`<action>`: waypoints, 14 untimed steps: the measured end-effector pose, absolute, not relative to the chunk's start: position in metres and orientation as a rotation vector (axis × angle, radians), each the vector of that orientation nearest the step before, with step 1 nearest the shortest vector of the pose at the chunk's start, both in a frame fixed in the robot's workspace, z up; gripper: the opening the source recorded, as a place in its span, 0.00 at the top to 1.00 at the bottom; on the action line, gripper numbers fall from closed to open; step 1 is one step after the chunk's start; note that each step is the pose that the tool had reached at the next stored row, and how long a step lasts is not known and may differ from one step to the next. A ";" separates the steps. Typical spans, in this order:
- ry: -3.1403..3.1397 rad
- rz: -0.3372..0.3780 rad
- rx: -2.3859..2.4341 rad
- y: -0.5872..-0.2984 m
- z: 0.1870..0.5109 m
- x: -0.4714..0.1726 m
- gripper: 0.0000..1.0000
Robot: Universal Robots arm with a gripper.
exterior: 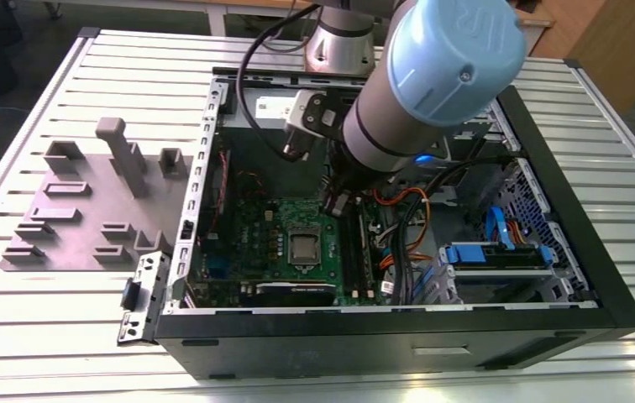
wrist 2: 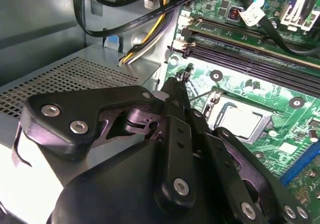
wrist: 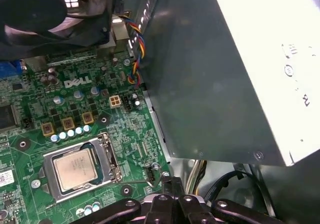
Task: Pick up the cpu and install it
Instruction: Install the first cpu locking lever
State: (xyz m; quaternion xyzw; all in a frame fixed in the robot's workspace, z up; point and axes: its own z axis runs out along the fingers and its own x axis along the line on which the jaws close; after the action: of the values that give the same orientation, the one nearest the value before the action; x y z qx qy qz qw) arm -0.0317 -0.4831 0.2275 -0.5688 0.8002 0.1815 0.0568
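Observation:
The cpu (wrist: 75, 166) is a pale silver square lying flat in the socket on the green motherboard (wrist: 75, 104). It also shows in the second wrist view, cpu (wrist 2: 240, 121), and small in the exterior view, cpu (exterior: 303, 245). A silver metal frame (wrist: 111, 156) rims the socket. My gripper (wrist 2: 181, 79) hangs inside the computer case just above the board, beside the socket and apart from the cpu. Its black fingers (wrist: 167, 181) are pressed together with nothing between them. From outside, the gripper (exterior: 334, 206) sits under the grey and blue arm.
The black case (exterior: 586, 252) lies open on a slatted metal table (exterior: 60, 311). A grey power supply box (wrist: 215, 74) stands close beside the gripper. Memory slots (wrist 2: 250, 59) and loose cables (wrist 2: 145, 19) run near the socket. A grey fixture plate with upright blocks (exterior: 82, 210) lies at the exterior view's left.

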 end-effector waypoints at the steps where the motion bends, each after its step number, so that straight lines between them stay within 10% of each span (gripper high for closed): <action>1: 2.425 0.551 -1.729 -0.484 0.228 -0.032 0.89; 14: 2.423 0.551 -1.733 -0.493 0.228 -0.032 0.89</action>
State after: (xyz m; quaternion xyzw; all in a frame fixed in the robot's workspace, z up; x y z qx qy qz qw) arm -0.0318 -0.4928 0.2276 -0.5711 0.7985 0.1817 0.0562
